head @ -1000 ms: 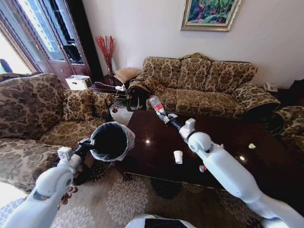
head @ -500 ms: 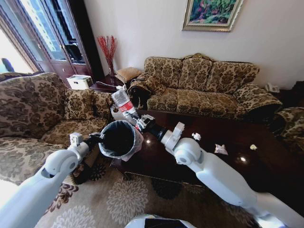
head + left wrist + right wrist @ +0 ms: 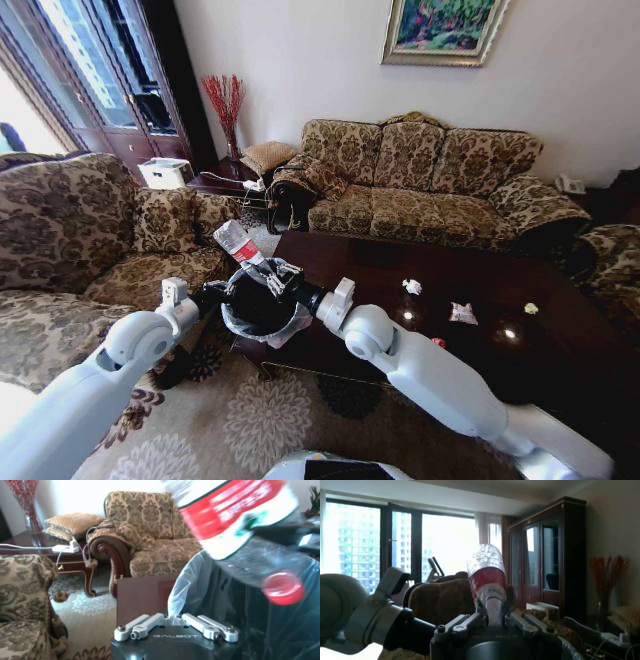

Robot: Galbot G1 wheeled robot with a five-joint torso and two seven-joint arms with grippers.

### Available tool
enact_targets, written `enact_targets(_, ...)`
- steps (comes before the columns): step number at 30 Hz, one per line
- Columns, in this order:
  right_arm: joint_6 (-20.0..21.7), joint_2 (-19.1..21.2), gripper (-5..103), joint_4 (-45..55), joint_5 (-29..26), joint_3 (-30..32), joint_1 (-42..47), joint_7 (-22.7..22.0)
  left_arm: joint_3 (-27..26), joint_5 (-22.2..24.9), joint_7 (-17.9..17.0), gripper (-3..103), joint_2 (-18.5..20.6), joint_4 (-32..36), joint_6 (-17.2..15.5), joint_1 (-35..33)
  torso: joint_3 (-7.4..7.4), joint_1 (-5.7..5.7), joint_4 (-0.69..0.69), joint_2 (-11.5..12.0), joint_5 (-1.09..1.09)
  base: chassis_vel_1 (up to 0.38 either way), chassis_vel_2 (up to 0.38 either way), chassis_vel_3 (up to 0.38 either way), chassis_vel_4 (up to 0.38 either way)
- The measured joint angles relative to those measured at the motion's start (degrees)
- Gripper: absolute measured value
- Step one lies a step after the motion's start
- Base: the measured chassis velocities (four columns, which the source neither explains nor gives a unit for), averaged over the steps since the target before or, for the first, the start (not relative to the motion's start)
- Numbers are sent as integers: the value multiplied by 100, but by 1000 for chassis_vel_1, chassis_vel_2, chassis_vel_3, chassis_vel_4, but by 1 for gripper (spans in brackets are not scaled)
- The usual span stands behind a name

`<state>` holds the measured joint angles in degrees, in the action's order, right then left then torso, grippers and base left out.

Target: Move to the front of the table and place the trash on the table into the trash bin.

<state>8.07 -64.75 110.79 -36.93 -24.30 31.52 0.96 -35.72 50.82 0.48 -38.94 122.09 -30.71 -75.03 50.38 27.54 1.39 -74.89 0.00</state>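
Bottle (image 3: 235, 243) clamped near its red cap in the right gripper (image 3: 272, 281), base tilted up and away, cap end aimed down over the mouth of the trash bin (image 3: 255, 312). Bin gripped at its lined rim by the left gripper (image 3: 214, 295), fingers closed on the bag edge, held off the near corner of the table (image 3: 520, 360). To finish well: cap end centred over the dark opening, not the folded liner, before any release (bottle is long and light, likely to tip over the rim if dropped off-centre). Bin best kept level and steady. More trash on the table: paper wad (image 3: 411, 287), wrapper (image 3: 463, 314), small scrap (image 3: 530, 308).
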Motion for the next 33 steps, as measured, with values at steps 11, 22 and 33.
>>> enact_targets(11,-60,109,17,-88,138,152,79,116,-83,184,-16,0,14,26,-15,-20,0,0,-1,0,0,0,0,0,0)
enact_targets(22,-87,58,56,-137,148,191,96,167,-88,287,-35,0,31,68,-65,-19,0,0,0,0,0,0,0,0,0)
enact_targets(33,-52,130,94,98,44,316,136,-25,-86,214,-16,0,-16,3,-57,-28,0,0,1,0,0,0,0,0,0)
